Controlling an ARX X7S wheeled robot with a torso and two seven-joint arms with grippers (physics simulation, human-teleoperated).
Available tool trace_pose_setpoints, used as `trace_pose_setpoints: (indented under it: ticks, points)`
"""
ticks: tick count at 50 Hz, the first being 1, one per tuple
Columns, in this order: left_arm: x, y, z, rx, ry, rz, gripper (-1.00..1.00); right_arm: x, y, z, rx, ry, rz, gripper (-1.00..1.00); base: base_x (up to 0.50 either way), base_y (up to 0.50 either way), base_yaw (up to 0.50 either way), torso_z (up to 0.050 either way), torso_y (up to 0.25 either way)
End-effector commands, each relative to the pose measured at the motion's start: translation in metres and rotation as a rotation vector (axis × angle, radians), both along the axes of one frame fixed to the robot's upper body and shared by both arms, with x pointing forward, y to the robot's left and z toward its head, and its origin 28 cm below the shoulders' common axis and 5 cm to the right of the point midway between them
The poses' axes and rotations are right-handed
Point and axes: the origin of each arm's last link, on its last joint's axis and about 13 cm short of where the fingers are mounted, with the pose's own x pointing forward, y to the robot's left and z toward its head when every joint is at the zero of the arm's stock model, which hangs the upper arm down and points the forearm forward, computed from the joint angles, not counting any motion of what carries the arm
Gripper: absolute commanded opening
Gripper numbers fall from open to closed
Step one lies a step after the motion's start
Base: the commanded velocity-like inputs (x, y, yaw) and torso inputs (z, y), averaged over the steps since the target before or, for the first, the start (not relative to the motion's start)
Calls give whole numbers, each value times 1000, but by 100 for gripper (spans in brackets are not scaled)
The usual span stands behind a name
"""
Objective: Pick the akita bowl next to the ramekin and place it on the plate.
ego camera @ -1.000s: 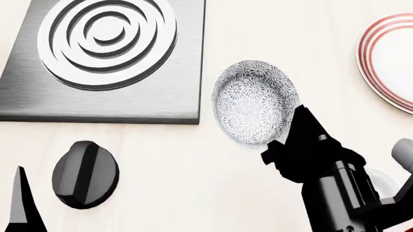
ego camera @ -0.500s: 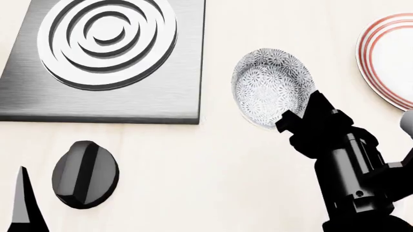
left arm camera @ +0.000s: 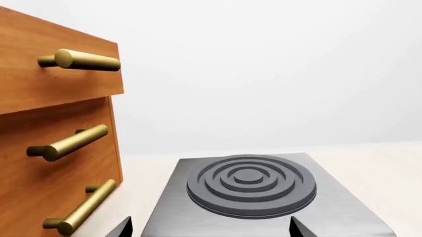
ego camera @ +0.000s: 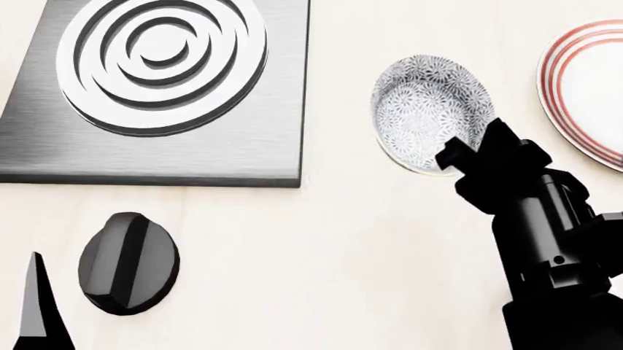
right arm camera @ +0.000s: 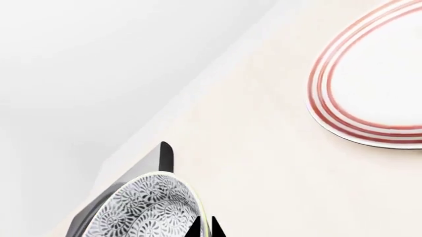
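The right end effector (ego camera: 465,162) is clamped on the near rim of the akita bowl (ego camera: 428,109), its two dark fingertips (right arm camera: 205,229) pinching the patterned edge in the right wrist view, and the bowl hangs tilted with its pale inside turned toward the head camera. Over the last second the bowl has travelled with the arm steadily away from the burner plate (ego camera: 156,87) and toward the plate (ego camera: 584,95), so the grasp has held and the carry looks well under way, with the set-down not yet done. Ahead of the end effector and off to its right, the plate lies flat on the tabletop (ego camera: 322,248), well apart from the bowl; only bare pale surface separates them, so the path looks open. The plate's far side is cut off by the frame edge in both views, so its full extent cannot be judged. Behind the bowl, the burner plate's raised edge is the nearest obstacle, and the motion leads away from it. The ramekin is not in view. The left end effector (left arm camera: 207,228) sits low near the burner plate, beside wooden drawers (left arm camera: 56,138), its tips spread wide and carrying nothing.
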Motion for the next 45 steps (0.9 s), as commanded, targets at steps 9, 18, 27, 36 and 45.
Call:
trace_pose_setpoints:
  ticks: [9,18,27,36,45]
  points:
    - [-1,0,0,-2,7,-8,100,9,-14,8,31,-13,-45,-100,0,0,0,0,0]
    - [-1,0,0,-5,6,-6,100,14,-18,12,31,-13,-50,-100,0,0,0,0,0]
    - [0,0,-1,-3,7,-5,100,20,-26,15,31,-5,-76,-100,0,0,0,0,0]
    - [1,-1,-2,-1,10,-6,100,25,-32,19,22,6,-104,-100,0,0,0,0,1]
    - [1,-1,-3,-1,13,-6,100,26,-40,25,18,7,-124,-100,0,0,0,0,0]
